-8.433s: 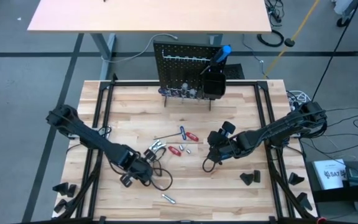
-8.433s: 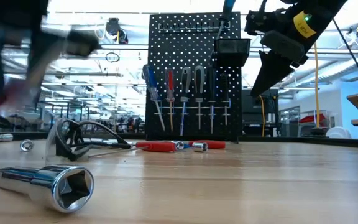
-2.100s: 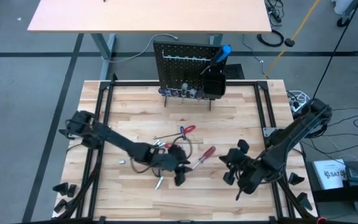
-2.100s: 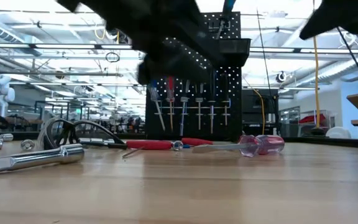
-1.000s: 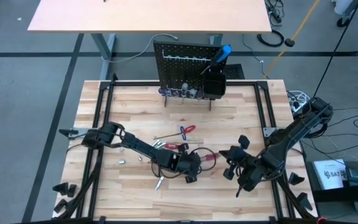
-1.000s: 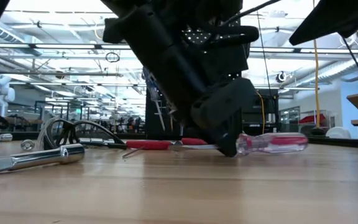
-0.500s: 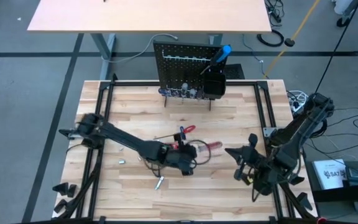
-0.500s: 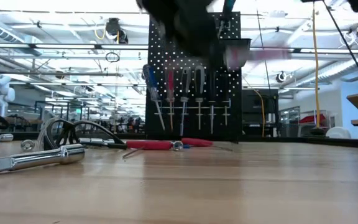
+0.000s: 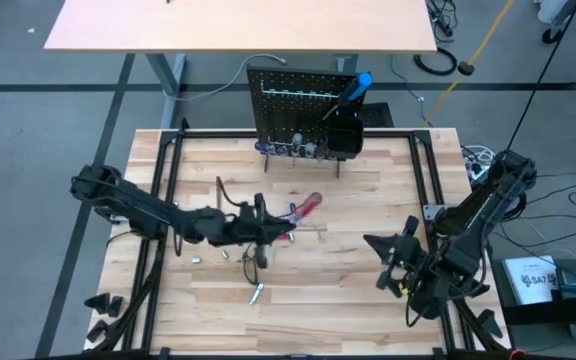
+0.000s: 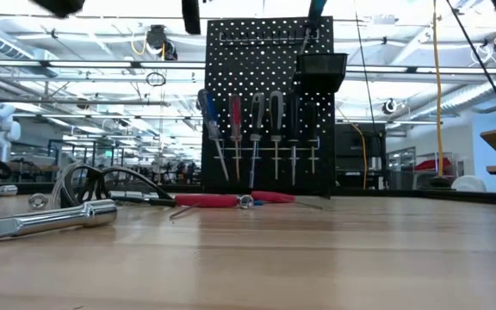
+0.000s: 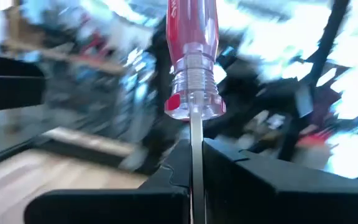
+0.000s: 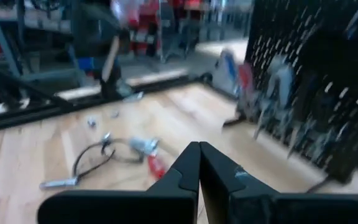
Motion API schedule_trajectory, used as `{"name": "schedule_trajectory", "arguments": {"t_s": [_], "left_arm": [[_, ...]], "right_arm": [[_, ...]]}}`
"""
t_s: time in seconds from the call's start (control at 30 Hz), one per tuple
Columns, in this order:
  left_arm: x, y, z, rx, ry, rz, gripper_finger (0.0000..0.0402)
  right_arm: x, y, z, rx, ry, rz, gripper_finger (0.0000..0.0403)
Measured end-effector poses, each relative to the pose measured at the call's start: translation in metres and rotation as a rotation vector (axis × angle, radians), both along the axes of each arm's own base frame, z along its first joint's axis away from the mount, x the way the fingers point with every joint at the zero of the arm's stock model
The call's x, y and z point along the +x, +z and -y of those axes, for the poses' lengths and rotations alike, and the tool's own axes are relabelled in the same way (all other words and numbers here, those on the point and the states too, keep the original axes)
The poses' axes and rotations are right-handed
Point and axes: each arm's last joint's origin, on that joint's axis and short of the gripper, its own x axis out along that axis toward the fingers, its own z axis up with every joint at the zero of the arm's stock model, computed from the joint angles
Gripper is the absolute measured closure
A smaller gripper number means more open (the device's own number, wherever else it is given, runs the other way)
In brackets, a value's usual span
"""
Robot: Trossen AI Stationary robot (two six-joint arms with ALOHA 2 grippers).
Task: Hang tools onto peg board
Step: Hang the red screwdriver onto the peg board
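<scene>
- My left claw (image 11: 191, 168) is pinching the bare metal shaft of a screwdriver (image 11: 192, 56); the shaft's tip is cut off below my fingers (image 11: 241, 186) and the room behind is a smear
- From low on the worktop (image 10: 317, 258) neither of my claws shows at all, only dark scraps at the top edge
- The screwdriver has a clear red handle with a ribbed collar; from above it (image 9: 306, 206) is lifted over the middle of the worktop, handle toward the peg board (image 9: 298, 110)
- The peg board stands at the far edge, black and perforated, with a row of screwdrivers hanging and a black bin (image 10: 319, 65) on it
- My right claw (image 12: 199, 163), pressed together with nothing in it, hangs near the right edge (image 9: 400, 262)
- The low view shows a steel socket bar (image 10: 46, 218) and red pliers (image 10: 209, 201) lying there
</scene>
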Motion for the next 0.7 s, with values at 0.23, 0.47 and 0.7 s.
{"name": "schedule_trajectory", "arguments": {"t_s": [0.23,0.47,0.7], "left_arm": [[-0.014,-0.007,-0.012,-0.106,-0.173,0.158,0.0382],[-0.018,0.001,-0.011,-0.046,-0.233,0.265,0.0382],[-0.019,0.004,-0.01,-0.013,-0.266,0.34,0.0382]], "right_arm": [[0.037,-0.01,0.013,0.365,0.24,-0.362,0.0403],[0.108,-0.004,0.012,0.12,0.66,-0.177,0.0403],[0.164,0.004,0.037,-0.083,0.71,0.269,0.0403]]}}
